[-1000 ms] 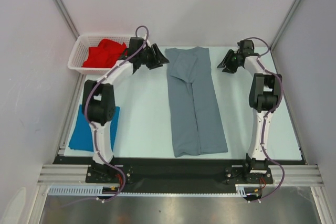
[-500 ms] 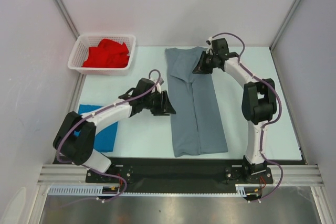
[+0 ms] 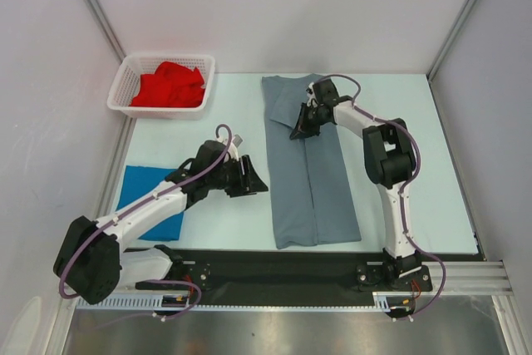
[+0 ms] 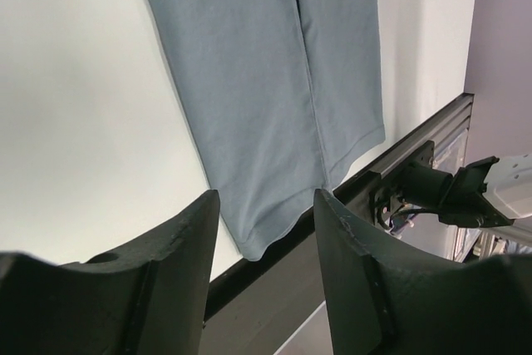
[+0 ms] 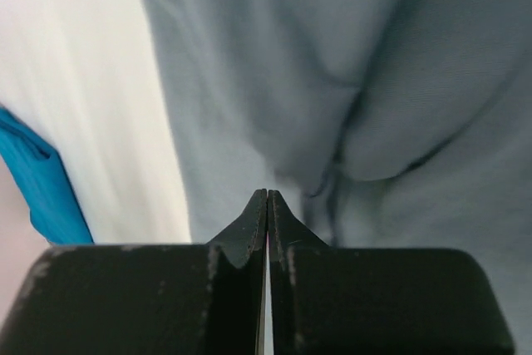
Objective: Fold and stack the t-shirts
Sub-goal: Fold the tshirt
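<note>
Right hand [image 3: 297, 132] clenched over far half of grey t-shirt [image 3: 316, 189] on tabletop [image 3: 208, 126]; grip on cloth unclear. Left hand [image 3: 252, 182] released, empty, just left of it.

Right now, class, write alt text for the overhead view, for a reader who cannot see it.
A grey t-shirt lies centre, folded into a long strip, the right hand shut over its far end, the left hand open beside it. A blue t-shirt lies at the near left; a red t-shirt sits in a white basket at the far left.
</note>
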`<act>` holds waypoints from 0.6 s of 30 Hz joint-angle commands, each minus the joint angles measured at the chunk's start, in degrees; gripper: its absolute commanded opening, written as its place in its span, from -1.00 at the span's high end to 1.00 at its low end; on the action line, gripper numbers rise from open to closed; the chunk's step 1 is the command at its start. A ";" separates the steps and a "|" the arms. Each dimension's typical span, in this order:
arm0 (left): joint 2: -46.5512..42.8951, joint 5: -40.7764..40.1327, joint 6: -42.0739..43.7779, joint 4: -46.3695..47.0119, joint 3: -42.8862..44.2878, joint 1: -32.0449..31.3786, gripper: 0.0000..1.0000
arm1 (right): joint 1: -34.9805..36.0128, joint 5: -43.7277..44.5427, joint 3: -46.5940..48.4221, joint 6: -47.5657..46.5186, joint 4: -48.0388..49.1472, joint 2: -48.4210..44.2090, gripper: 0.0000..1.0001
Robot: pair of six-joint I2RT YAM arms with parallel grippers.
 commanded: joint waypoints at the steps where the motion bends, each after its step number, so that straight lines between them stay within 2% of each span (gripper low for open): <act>1: -1.58 -0.84 -1.03 -1.28 -0.40 -0.62 -0.11 | -2.27 0.13 1.83 0.42 1.14 0.81 1.00; 9: -0.18 1.97 -0.42 -1.81 -0.66 -1.41 -0.18 | -7.02 -1.36 -1.51 -1.77 2.19 2.66 1.00; 13: 1.49 2.41 -0.33 -1.81 -0.75 -2.38 -0.20 | -7.20 -2.59 -1.87 -4.14 2.03 3.88 1.00; 18: 3.34 0.48 -0.33 -3.82 -0.13 -3.70 -0.23 | -7.02 -3.21 -4.23 -4.94 2.90 -0.06 1.00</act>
